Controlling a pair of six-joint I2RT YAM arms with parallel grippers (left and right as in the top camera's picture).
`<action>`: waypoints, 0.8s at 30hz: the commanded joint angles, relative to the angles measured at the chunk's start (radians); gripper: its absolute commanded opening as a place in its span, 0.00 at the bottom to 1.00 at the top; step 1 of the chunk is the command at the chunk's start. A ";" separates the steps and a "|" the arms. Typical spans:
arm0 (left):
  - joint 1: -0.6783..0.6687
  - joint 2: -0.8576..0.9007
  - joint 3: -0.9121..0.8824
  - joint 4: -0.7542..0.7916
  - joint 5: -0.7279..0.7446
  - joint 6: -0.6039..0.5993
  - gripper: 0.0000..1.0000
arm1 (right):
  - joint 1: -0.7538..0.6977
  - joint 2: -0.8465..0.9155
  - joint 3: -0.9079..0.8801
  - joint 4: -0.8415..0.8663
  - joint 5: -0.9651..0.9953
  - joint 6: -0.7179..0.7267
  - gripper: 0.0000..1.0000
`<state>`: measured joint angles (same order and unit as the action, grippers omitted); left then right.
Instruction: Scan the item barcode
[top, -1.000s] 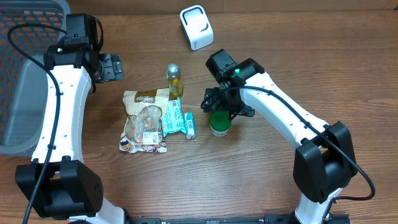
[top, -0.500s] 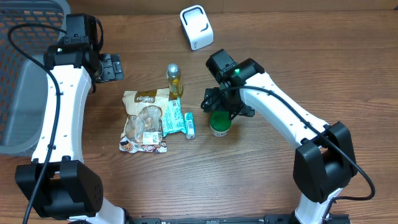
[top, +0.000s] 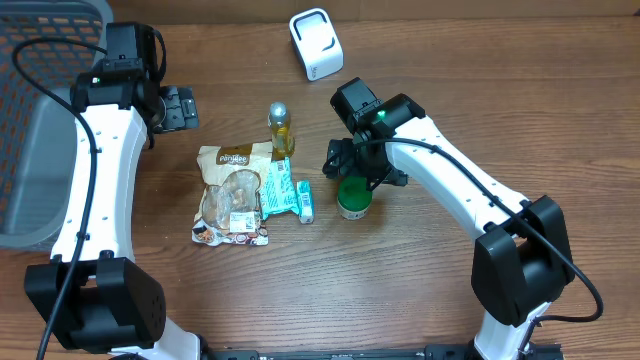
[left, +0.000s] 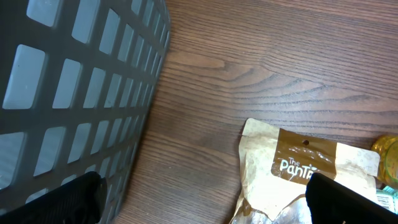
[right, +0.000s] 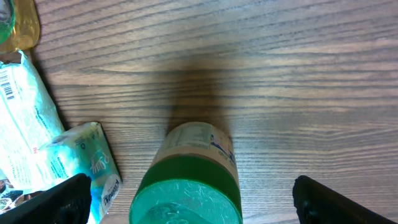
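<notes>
A canister with a green lid (top: 352, 199) stands upright on the wooden table. My right gripper (top: 362, 172) hangs open just above it, a finger on either side and neither touching. In the right wrist view the green lid (right: 186, 196) sits between the dark fingertips (right: 59, 199). The white barcode scanner (top: 316, 43) stands at the back of the table. My left gripper (top: 178, 107) is open over bare wood at the far left, next to the basket, with nothing in it. Its wrist view shows the snack bag (left: 298, 171) beside its right finger.
A grey mesh basket (top: 40, 120) fills the left edge. A tan snack bag (top: 233, 195), a teal tissue pack (top: 285, 190) and a small oil bottle (top: 281, 130) lie in a cluster left of the canister. Bare wood stretches along the front and right.
</notes>
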<state>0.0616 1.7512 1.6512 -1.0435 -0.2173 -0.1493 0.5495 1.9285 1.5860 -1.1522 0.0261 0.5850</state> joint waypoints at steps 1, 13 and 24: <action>0.010 -0.012 0.022 0.002 0.001 0.015 1.00 | -0.002 -0.032 0.013 -0.006 0.006 0.067 1.00; 0.010 -0.012 0.022 0.002 0.001 0.015 0.99 | 0.023 0.009 -0.029 -0.003 -0.074 0.093 1.00; 0.010 -0.012 0.022 0.002 0.001 0.015 1.00 | 0.072 0.036 -0.029 -0.001 -0.068 0.097 1.00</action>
<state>0.0616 1.7512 1.6512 -1.0435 -0.2173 -0.1490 0.6216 1.9545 1.5631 -1.1591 -0.0399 0.6712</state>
